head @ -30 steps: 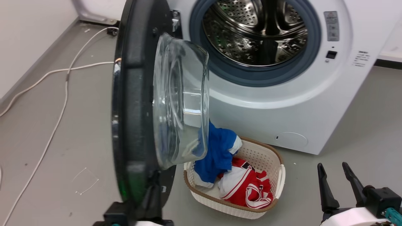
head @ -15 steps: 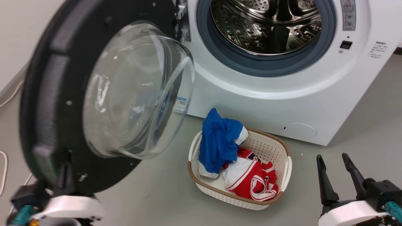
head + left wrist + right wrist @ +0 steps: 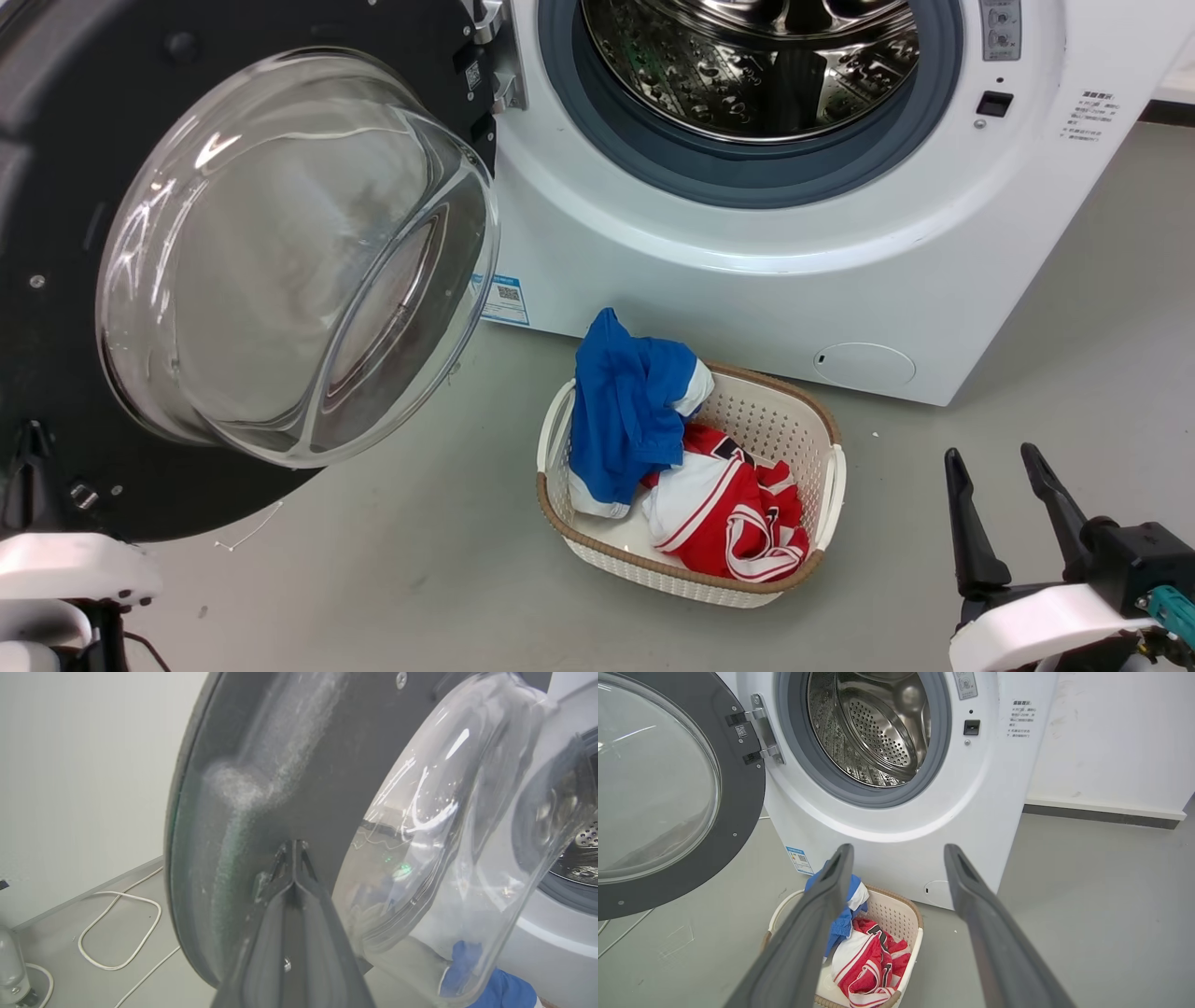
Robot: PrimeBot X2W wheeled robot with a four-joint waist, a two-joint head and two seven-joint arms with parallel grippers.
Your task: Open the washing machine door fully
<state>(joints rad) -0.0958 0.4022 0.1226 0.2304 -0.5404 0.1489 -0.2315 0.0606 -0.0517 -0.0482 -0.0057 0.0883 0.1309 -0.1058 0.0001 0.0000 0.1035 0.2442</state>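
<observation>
The washing machine door (image 3: 56, 140) stands swung wide to the left of the washing machine (image 3: 747, 280), its glass bowl (image 3: 280, 261) facing me and the steel drum (image 3: 747, 65) exposed. My left gripper (image 3: 294, 847) is shut, its joined tips pressed against the door's (image 3: 327, 742) dark inner ring beside the glass. In the head view the left gripper (image 3: 33, 448) sits at the door's lower left rim. My right gripper (image 3: 990, 455) hangs open at the lower right, apart from the machine. In its own view the right gripper (image 3: 899, 849) holds nothing, with the door (image 3: 742, 788) and its hinge to the left.
A white laundry basket (image 3: 831, 467) with blue and red-white clothes (image 3: 719, 523) sits on the grey floor in front of the machine. A white cable (image 3: 117, 933) lies on the floor by the left wall. Open floor lies to the right of the machine (image 3: 994, 788).
The door has swung from edge-on to wide open toward the left, with my left gripper following it left. The head camera has shifted. My right gripper has stayed in place.
</observation>
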